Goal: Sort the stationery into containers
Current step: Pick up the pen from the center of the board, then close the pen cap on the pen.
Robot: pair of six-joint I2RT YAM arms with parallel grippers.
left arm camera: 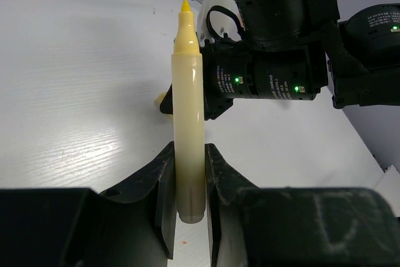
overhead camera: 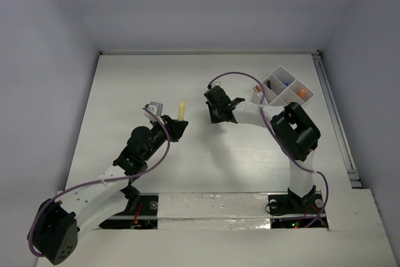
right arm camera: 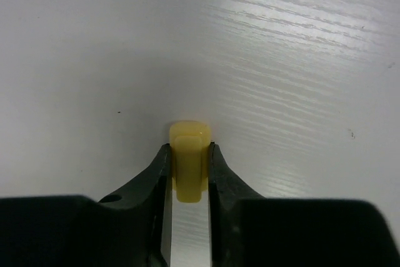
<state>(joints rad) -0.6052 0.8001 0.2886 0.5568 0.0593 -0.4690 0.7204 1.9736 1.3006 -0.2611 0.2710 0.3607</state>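
A yellow marker stands upright, uncapped, with its pointed tip up, and my left gripper is shut on its lower barrel. From above, the marker rises from the left gripper at mid-table. My right gripper is shut on a small yellow cap just above the table. It hangs just right of the marker in the top view. The white organiser tray sits at the back right. It holds an orange bit and a blue-capped item.
The right wrist's black body fills the space just behind the marker in the left wrist view. The yellow cap shows at its lower left there. White walls enclose the table, and a rail runs along its right edge.
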